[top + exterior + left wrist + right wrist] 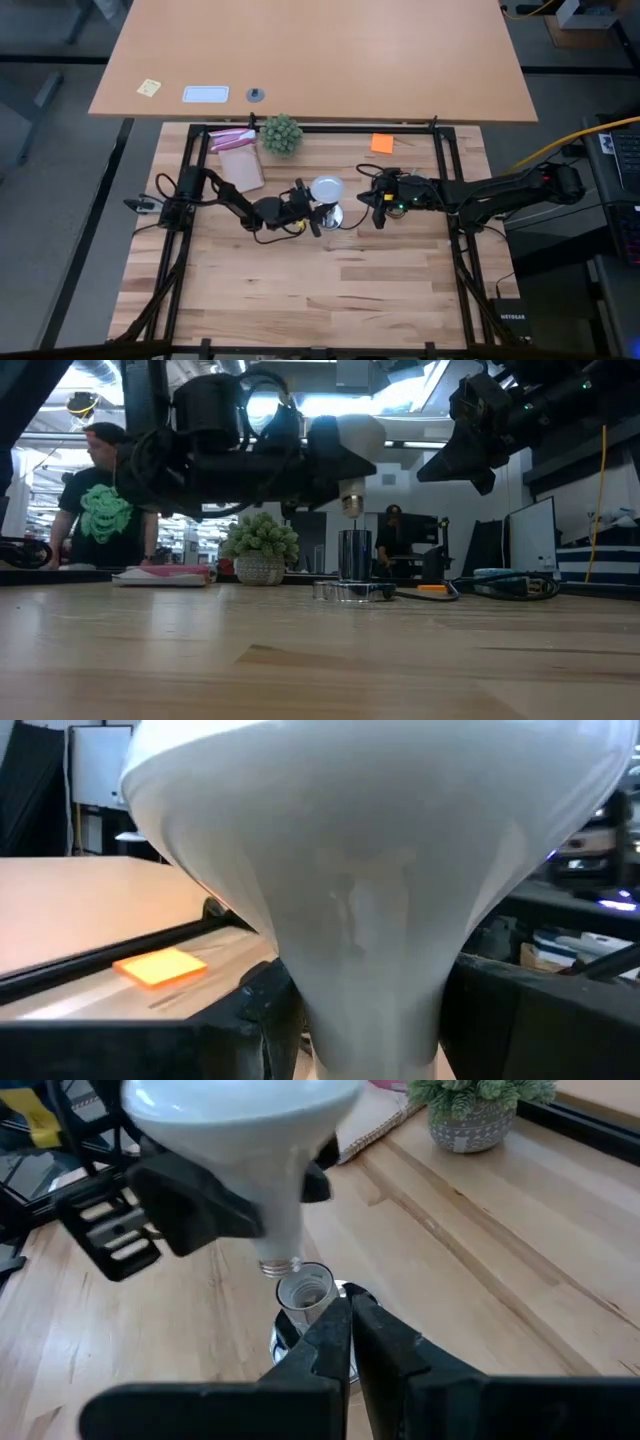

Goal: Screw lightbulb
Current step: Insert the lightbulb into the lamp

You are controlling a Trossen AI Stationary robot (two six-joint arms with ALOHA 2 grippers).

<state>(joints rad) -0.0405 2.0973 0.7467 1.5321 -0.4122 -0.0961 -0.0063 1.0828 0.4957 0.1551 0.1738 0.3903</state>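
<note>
1. Two arms of mine are out over the table (300, 300). Far left at the back there's a pink packet (232, 140) lying flat, with a little potted plant (281, 134) just beside it.
2. My left gripper (312, 212) is clamped on the lightbulb (355, 445), holding it by the narrow neck, dome up and screw base pointing down.
3. Right under it stands the socket (354, 565) on its round silvery base. The bulb's threads hang just above the socket's mouth, not in it yet.
4. My right gripper (350, 1320) sits right of the socket, raised but close to it, fingers pinched together with nothing between them.
5. Further back, right of the plant, an orange sticky note (382, 143) lies on the wood.
</note>
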